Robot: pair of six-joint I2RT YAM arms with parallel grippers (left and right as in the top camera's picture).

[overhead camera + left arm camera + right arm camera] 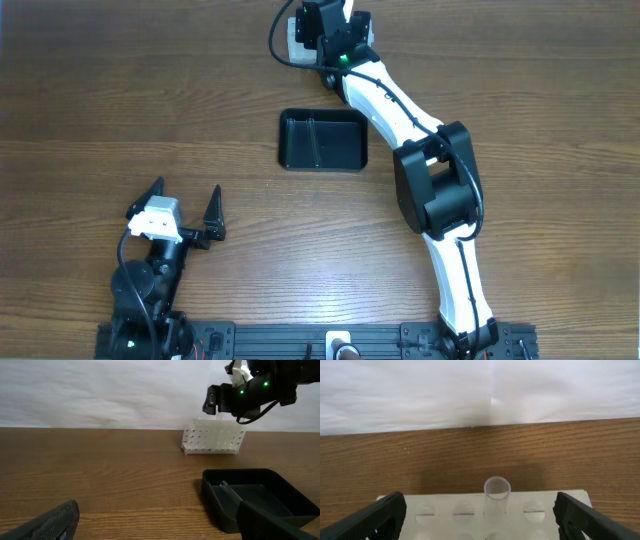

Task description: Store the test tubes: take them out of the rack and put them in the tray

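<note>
Right gripper (480, 517) is hovering wide open over rack (542, 506), straddling one upright tube (497, 494) (fingers clear of it); left gripper (186, 206) is sitting open.

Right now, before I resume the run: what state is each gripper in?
Left gripper: open, empty.
Right gripper: open, fingers either side of a test tube in the rack, not gripping.

A clear cylindrical test tube (497, 494) stands upright in a hole of the white perforated plastic rack (214, 439). The black rectangular plastic tray (340, 150) lies open side up, near the rack but apart from it.
</note>
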